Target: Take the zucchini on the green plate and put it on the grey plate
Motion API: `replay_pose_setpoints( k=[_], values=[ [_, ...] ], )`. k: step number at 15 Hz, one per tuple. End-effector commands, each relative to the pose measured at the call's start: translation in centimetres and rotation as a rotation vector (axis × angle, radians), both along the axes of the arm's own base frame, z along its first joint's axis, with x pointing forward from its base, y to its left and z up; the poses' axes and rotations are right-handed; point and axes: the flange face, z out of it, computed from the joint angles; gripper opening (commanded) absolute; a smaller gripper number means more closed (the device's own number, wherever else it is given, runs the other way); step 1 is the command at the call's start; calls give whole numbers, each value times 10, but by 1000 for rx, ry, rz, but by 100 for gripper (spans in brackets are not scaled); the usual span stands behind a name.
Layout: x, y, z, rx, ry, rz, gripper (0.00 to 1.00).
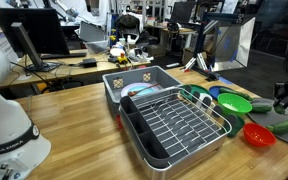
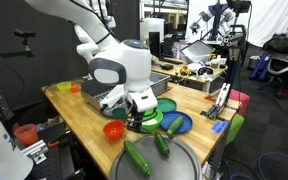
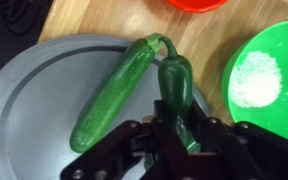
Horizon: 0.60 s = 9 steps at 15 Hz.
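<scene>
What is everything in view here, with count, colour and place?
zucchini: two, green, lying on the grey plate
pepper: one, dark green, held in the gripper above the grey plate
grey plate: one, grey, on the table
green bowl: one, lime green, next to the grey plate, holds no vegetable
blue plate: one, blue, beside the green bowl
red bowl: one, red, near the green bowl
dish rack: one, grey with wire grid, on the table
table: one, wooden
arm: one, white
gripper: one, black, closed on the pepper
</scene>
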Motion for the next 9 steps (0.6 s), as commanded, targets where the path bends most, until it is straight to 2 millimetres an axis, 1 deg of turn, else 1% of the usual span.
replay_pose_setpoints(
  k=[1, 4, 7, 8, 9],
  values=[
    [-1, -19, -23, 4, 36, -188, 7],
    [1, -26, -39, 17, 58, -311, 7],
    [5, -27, -43, 54, 58, -362, 7],
    [1, -25, -43, 27, 67, -327, 27],
    [3, -25, -44, 32, 64, -337, 27]
  ],
)
